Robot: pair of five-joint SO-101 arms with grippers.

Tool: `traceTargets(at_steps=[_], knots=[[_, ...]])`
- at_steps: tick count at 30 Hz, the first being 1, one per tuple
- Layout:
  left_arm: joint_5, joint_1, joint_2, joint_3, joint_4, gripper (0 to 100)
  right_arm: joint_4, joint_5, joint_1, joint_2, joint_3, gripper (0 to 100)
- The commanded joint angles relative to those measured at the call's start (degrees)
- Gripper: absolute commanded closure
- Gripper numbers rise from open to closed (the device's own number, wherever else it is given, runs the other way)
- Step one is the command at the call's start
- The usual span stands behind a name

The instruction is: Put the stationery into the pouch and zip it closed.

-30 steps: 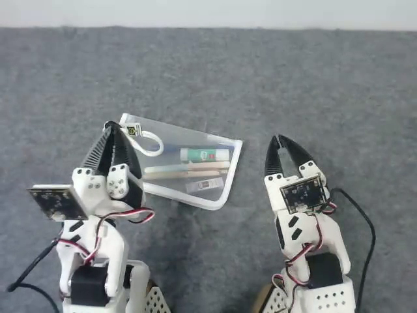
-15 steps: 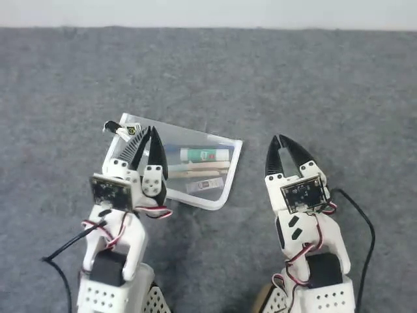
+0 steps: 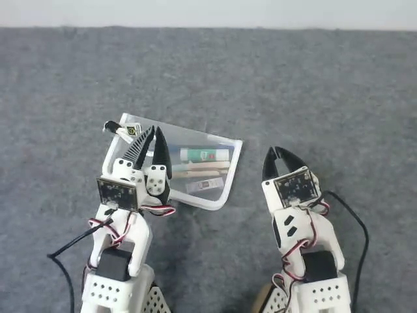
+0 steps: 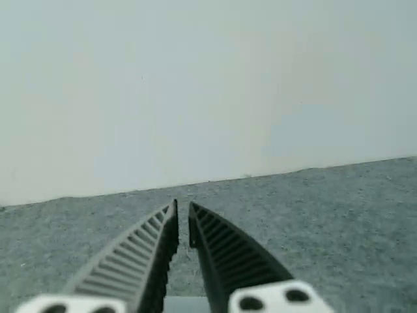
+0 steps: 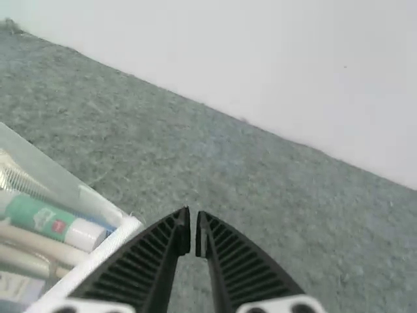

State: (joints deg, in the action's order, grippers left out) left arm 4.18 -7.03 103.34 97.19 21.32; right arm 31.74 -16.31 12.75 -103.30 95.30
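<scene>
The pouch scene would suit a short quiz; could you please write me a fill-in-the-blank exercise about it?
1. The green-and-white glue stick lies ___ the clear pouch.
2. In the high view, the left gripper hangs above the ___.
3. The right gripper sits beside the pouch, apart from it, and holds ___.

Missing words: inside; pouch; nothing
</scene>
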Motion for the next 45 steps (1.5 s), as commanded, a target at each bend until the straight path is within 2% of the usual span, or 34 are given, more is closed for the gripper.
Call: traceTargets(at_steps=[1, 5, 14, 22, 28, 37, 45], knots=[[-0.3, 0.2, 1.2, -0.7, 1.1, 90, 2.6, -0.3, -1.2, -0.7, 1.2, 99.2], [-0.3, 0.2, 1.2, -0.7, 6.6, 87, 7.5, -0.3, -0.7, -0.7, 1.2, 99.2], [-0.4, 2.2, 1.1, -0.7, 13.8, 86, 26.6, -0.3, -1.1, -0.7, 1.2, 99.2], [-0.4, 7.4, 1.1, -0.7, 19.4, 86, 30.3, -0.3, -1.0, -0.7, 1.2, 99.2], [-0.5, 7.4, 1.1, -0.7, 25.8, 86, 43.6, -0.6, -1.4, -0.7, 1.1, 99.2], [-0.7, 6.9, 1.1, -0.7, 37.2, 86, 43.3, -0.3, -6.4, -0.7, 1.1, 99.2], [-0.7, 6.9, 1.1, -0.7, 45.6, 86, 43.3, -0.6, -6.1, -0.7, 1.1, 99.2]])
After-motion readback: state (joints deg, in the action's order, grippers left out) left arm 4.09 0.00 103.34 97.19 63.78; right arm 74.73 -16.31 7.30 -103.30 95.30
